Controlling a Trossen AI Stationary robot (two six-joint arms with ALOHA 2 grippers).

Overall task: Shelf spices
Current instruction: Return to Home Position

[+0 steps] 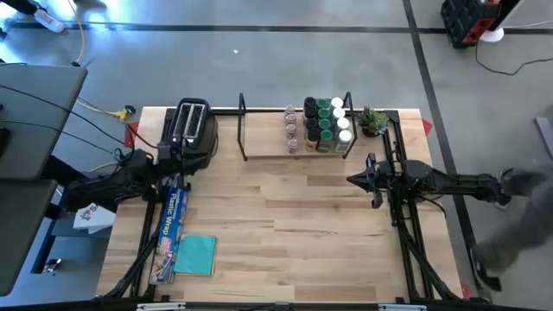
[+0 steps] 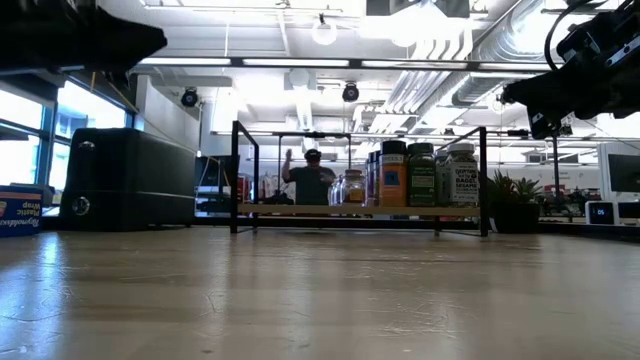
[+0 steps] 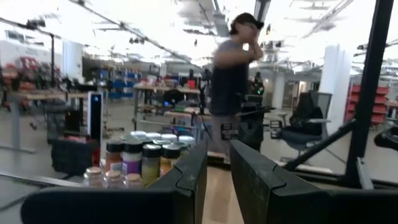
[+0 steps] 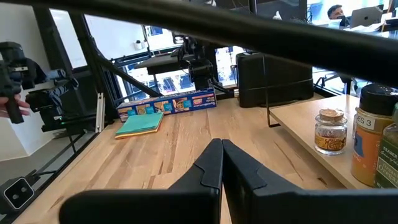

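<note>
On pale wooden bench (image 1: 302, 216) in bright, open workshop (image 2: 300, 60): spices (image 1: 321, 125) on shelf (image 1: 263, 134); left hand (image 3: 219, 146) slightly parted, right hand (image 4: 221, 144) clenched, both empty.

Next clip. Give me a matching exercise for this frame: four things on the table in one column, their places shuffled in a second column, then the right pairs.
Things:
1 spice jars
2 toaster
3 potted plant
4 plastic wrap box

Places:
A left side of the table, next to a teal pad
B on the right end of the shelf
C just past the shelf's right end
D left of the shelf, at the back

Pairs: 1-B; 2-D; 3-C; 4-A
</note>
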